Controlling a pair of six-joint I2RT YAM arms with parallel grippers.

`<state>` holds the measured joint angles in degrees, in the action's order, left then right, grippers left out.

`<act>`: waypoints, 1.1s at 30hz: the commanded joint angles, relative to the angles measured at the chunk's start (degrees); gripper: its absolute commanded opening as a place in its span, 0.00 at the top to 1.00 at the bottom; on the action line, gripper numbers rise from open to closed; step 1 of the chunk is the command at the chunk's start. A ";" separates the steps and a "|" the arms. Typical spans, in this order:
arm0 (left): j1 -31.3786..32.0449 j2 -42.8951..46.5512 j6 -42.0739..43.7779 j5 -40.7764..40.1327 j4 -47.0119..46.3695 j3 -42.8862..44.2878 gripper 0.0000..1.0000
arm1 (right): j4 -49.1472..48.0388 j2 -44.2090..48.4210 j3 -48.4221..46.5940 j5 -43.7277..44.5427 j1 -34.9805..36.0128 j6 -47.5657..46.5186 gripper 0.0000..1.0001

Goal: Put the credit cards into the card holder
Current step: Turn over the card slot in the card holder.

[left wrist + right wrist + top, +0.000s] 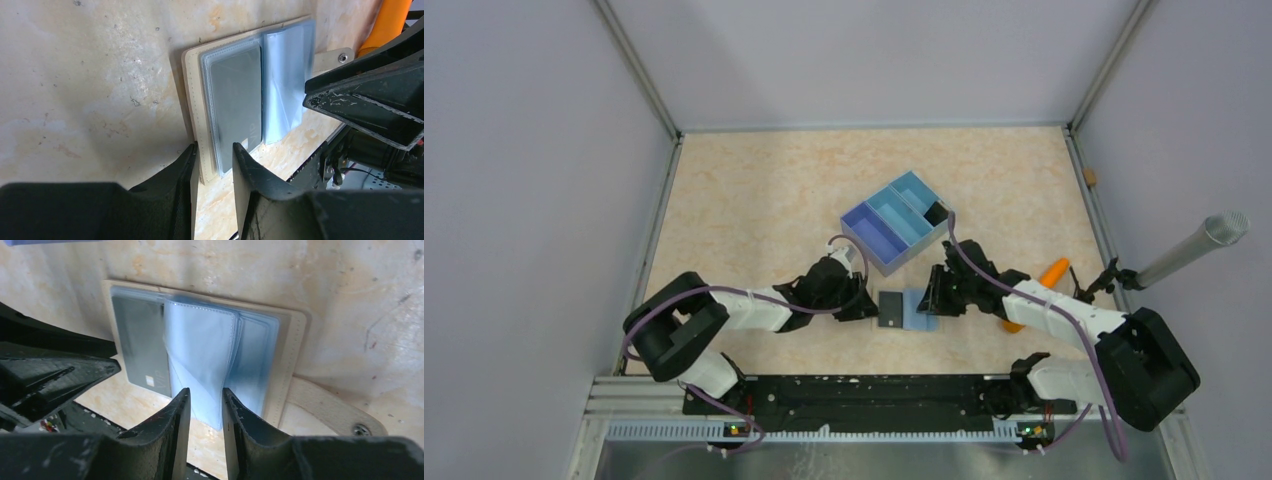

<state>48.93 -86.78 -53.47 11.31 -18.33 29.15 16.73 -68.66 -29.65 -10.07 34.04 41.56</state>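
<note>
The card holder lies open on the table between my grippers, with a beige cover and blue-tinted clear sleeves. A dark grey card sits in its left sleeve, also seen in the right wrist view. A light-blue sleeve page stands raised and bowed. I cannot tell whether a light-blue card is in it. My left gripper straddles the holder's near beige edge, jaws slightly apart. My right gripper has its fingers on either side of the raised page's corner, with a narrow gap.
A blue three-compartment tray stands just behind the holder, with a black item in its far corner. An orange object lies by the right arm. A metal tube juts in at the right wall. The holder's snap strap trails out to the side.
</note>
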 commanded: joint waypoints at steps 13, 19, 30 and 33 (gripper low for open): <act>0.56 1.18 0.61 -0.67 -1.80 1.22 0.65 | -12.50 0.89 0.01 -8.70 0.83 2.04 0.71; 0.47 5.41 2.62 -4.45 3.99 1.42 0.59 | -12.90 -1.47 -2.41 -7.17 3.15 1.61 0.65; -1.38 15.52 6.01 -10.76 17.73 -0.48 0.47 | -18.65 -10.13 -6.10 -6.47 6.82 2.47 0.55; -2.82 19.50 5.93 -13.73 22.00 -1.97 0.44 | -20.53 -12.22 -7.07 -7.03 7.63 2.89 0.53</act>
<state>47.75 -72.29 -48.95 2.00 -2.90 28.71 1.26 -78.83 -33.34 -17.17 40.12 43.81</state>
